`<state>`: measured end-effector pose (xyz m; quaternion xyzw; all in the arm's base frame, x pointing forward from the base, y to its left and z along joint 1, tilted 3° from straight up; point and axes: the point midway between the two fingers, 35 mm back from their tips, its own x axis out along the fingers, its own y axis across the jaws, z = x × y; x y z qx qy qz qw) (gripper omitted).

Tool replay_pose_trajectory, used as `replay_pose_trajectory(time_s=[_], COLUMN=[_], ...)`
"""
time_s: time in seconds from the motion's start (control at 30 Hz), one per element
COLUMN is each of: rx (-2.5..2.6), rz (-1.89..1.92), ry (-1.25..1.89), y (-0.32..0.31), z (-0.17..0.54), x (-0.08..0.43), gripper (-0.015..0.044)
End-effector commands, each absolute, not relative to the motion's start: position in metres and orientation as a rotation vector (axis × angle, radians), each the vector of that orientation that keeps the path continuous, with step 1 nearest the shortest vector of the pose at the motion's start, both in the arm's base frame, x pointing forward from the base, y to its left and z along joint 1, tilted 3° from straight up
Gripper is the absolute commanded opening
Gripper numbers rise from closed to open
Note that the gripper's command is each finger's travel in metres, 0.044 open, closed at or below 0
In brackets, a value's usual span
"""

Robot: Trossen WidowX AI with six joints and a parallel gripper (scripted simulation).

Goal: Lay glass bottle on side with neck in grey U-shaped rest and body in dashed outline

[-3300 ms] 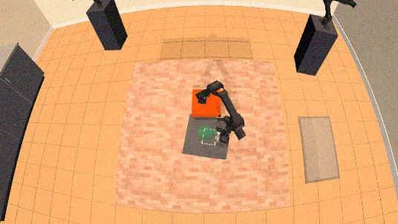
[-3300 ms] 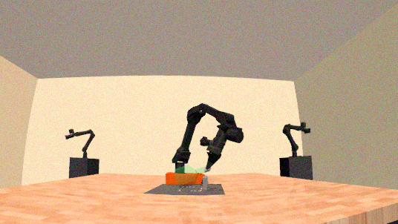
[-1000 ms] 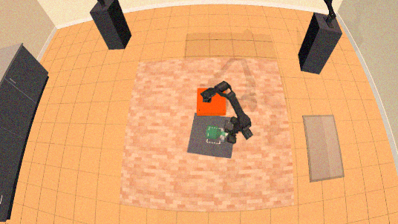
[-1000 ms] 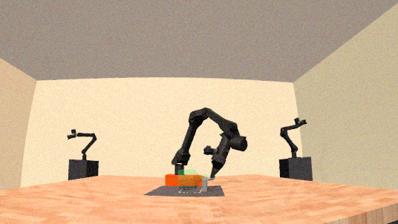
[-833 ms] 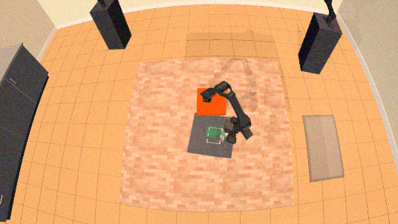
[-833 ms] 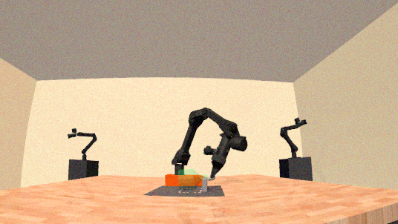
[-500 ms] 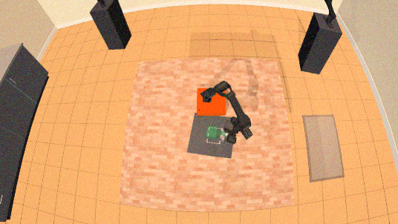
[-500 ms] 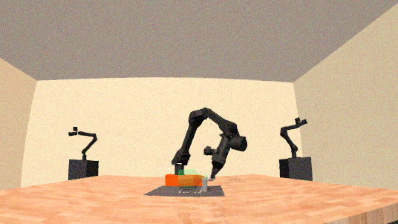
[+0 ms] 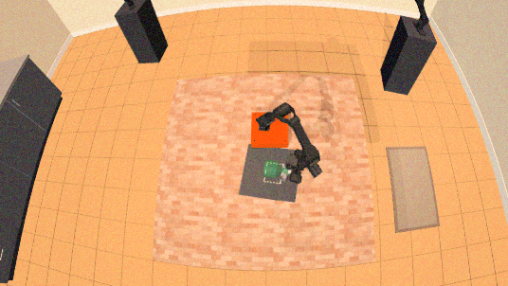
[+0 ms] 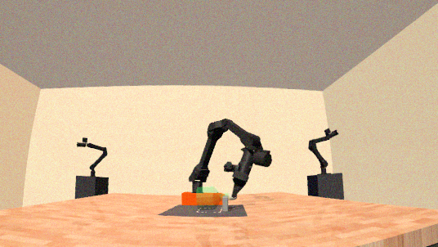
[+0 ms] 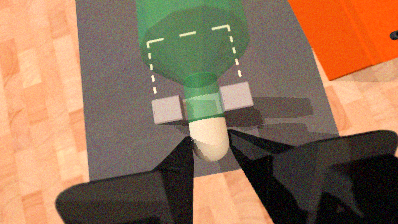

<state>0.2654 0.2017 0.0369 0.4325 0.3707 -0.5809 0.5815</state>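
The green glass bottle (image 9: pixel 272 169) (image 10: pixel 207 190) (image 11: pixel 195 35) lies on its side over the wooden table (image 9: pixel 213 213) (image 10: pixel 122 225) (image 11: pixel 35 100). From here I see the black jointed arm (image 9: pixel 300 134) (image 10: pixel 208 151) bending down to it, a dark grey mat (image 9: pixel 256 188) (image 10: pixel 176 211) (image 11: pixel 110 150) below, and a bright orange block (image 9: pixel 280 137) (image 10: pixel 189 199) (image 11: pixel 350 35) near the mat. The pincer (image 9: pixel 287 172) (image 10: pixel 234 198) (image 11: pixel 209 137) is gripping the bottle by its cream-coloured neck end. The body is above the dashed white outline (image 9: pixel 272 183) (image 10: pixel 209 212) (image 11: pixel 187 34), partly past its edge from above; the neck passes between the uprights of the grey U-shaped rest (image 10: pixel 225 204) (image 11: pixel 167 110). Whether they touch, I can't tell.
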Motion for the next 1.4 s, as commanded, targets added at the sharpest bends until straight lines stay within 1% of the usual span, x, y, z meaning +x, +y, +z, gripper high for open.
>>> replay_pose_trajectory(time_s=[0.0, 0.7, 1.1, 1.2, 1.37], rx=[1.006, 1.02, 1.02, 1.049, 1.189], rz=[-1.36, -1.35, -1.35, -1.346, -1.265], ry=[0.864, 0.872, 0.872, 0.927, 1.163], y=[0.197, 0.202, 0.202, 0.199, 0.189], z=[0.035, 0.035, 0.035, 0.044, 0.082], x=[0.266, 0.265, 0.265, 0.266, 0.269], gripper=[0.013, 0.013, 0.044, 0.044, 0.044])
